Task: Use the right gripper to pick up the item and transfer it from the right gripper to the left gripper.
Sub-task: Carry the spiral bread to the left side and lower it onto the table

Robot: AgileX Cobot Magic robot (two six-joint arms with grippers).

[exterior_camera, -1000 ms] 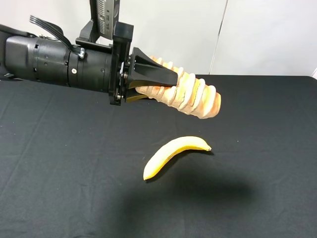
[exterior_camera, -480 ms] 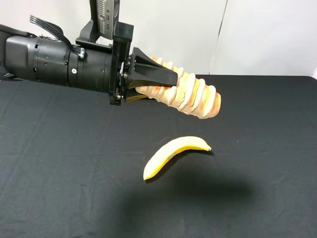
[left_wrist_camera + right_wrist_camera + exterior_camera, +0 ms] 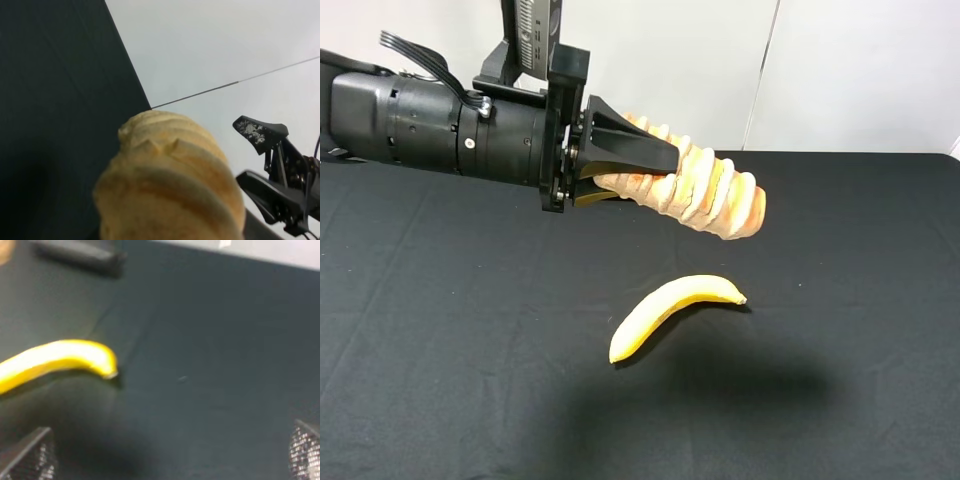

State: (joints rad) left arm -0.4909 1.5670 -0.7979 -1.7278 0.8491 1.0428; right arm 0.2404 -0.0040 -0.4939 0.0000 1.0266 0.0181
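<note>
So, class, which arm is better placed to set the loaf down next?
Probably the left: the left gripper is shut on the loaf, while the right gripper is open and empty.

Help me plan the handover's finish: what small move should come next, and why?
Probably just draw the right gripper back a little: its jaws stand open and empty, apart from the bread, which the left gripper grips by one end above the table. The handover looks done.
</note>
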